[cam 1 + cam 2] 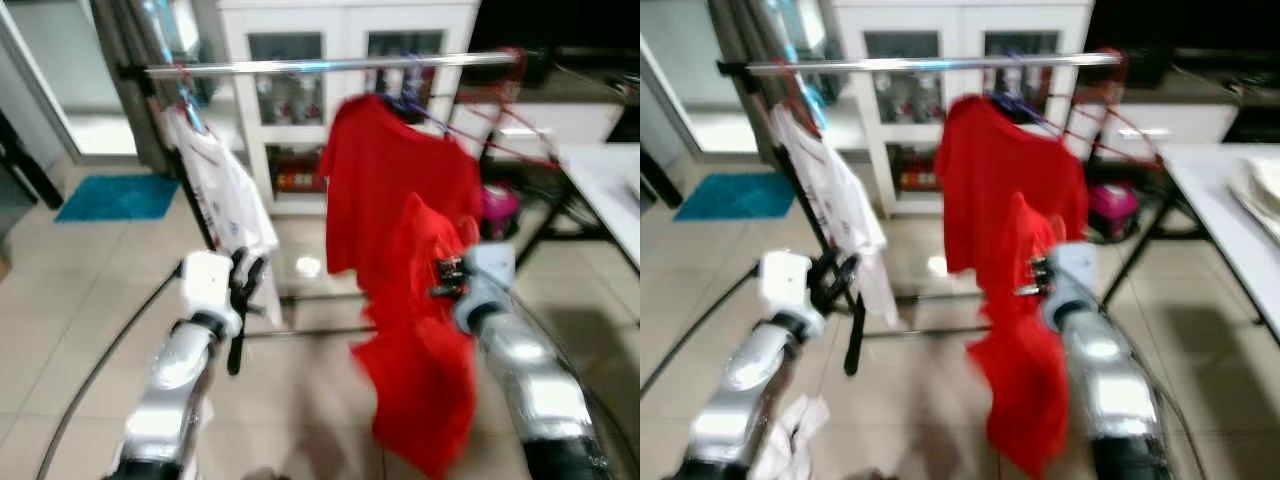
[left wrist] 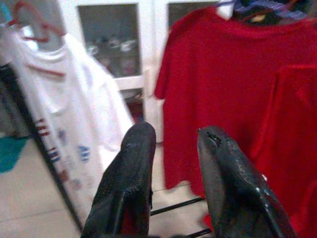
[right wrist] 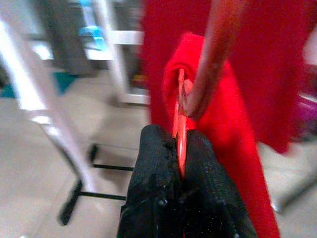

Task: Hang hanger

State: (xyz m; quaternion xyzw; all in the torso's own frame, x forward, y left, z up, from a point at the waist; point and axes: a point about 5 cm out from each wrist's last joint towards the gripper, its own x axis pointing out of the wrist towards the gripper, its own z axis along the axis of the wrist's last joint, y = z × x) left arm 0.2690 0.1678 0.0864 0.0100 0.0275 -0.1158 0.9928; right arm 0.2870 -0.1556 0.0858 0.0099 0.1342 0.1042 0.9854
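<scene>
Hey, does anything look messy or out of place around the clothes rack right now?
Yes. A crumpled white cloth lies on the floor tiles beside the left arm, not hung up. The red shirt on the red hanger, pinched in the right gripper, droops unhung below the rail. The hung shirts look tidy.

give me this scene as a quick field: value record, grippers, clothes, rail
rail: silver clothes rail across the top, in front of a white cabinet
on rail: white shirt on the robot's left, red shirt near the middle
right gripper: shut on a red hanger carrying a second red garment, held below the rail
left gripper: open, holding nothing, raised toward the hung shirts
floor: pale tiles, blue mat
</scene>
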